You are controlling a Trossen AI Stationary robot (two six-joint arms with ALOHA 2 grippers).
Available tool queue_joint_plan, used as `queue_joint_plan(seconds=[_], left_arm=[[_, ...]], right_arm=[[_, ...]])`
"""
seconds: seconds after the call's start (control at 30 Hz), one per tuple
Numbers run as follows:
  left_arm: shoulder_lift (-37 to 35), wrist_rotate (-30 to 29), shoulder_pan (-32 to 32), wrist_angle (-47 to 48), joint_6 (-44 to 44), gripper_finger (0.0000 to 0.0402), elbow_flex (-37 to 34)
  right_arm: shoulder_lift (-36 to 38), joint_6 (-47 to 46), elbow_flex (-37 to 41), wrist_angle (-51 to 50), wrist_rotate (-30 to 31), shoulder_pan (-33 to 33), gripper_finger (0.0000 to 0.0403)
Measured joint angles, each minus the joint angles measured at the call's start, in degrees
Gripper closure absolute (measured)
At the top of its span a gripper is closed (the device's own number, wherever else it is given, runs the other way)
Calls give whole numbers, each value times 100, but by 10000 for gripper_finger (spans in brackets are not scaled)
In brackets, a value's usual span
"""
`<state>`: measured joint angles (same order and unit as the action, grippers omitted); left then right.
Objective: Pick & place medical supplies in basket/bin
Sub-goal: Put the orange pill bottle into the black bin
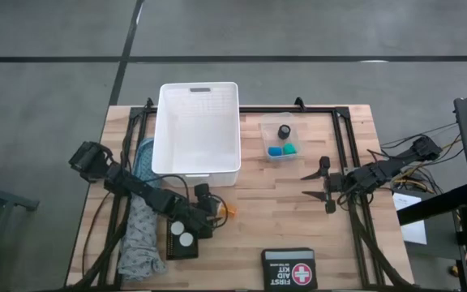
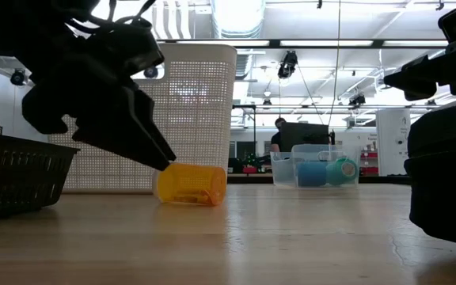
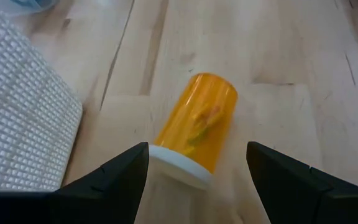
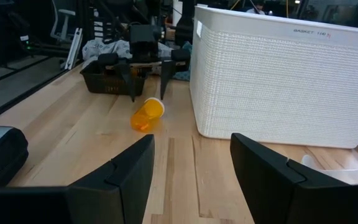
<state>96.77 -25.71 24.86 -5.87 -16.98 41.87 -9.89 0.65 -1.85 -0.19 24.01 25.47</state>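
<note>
My left hand (image 1: pixel 216 212) is low over the worktop (image 1: pixel 250 227), just in front of the near right corner of the big white basket (image 1: pixel 197 130). Its fingers (image 3: pixel 114 180) are spread wide, one on each side of an orange pill bottle (image 3: pixel 197 127), but not squeezing it. The bottle lies on its side on the wood w/ its white cap (image 3: pixel 176 173) toward my wrist, apart from the basket wall. In the low view the bottle (image 2: pixel 190 184) sits flat on the wood right at my finger tips. My right hand (image 1: pixel 321 185) waits at the right side of the worktop, well apart from the bottle, fingers spread too & holding nothing. From its wrist view I see the bottle (image 4: pixel 146 115) lying near the basket (image 4: pixel 278 81), with my left hand (image 4: pixel 148 78) above it. Just right of the basket is a small clear tub (image 1: pixel 282 139) w/ a black piece (image 1: pixel 284 130), a blue piece (image 1: pixel 276 150) & a green piece (image 1: pixel 289 148) inside. A small black tray (image 1: pixel 183 239) near my left arm holds 2 white caps (image 1: pixel 182 234). A blue patterned cloth (image 1: pixel 140 231) lies on the left side of the worktop, partly under my left arm. A black first aid kit (image 1: pixel 288 268) sits at the near edge.
</note>
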Motion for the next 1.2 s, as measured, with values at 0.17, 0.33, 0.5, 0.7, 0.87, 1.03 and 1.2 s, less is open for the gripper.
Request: queue_joint_plan(seconds=[0.17, 0.33, 0.5, 0.7, 0.87, 1.03, 1.2], left_arm=[[0, 28, -77, 20, -17, 125, -4], [132, 122, -178, -17, -105, 128, -18], [317, 139, -197, -245, -107, 128, -13], [402, 287, -198, -275, -153, 128, -13], [389, 499, -192, -454, -166, 128, 8], [389, 907, -188, -463, -168, 129, 187], [389, 1336, -171, -462, -191, 129, 236]], right_arm=[[0, -1, 0, 0, 2, 2, 197], [-2, 0, 0, -2, 0, 2, 197], [2, 2, 0, 6, 0, 0, 197], [-6, 2, 0, 2, 1, 2, 197], [0, 1, 0, 0, 0, 2, 197], [-2, 2, 0, 0, 1, 0, 197], [0, 1, 0, 0, 0, 2, 197]])
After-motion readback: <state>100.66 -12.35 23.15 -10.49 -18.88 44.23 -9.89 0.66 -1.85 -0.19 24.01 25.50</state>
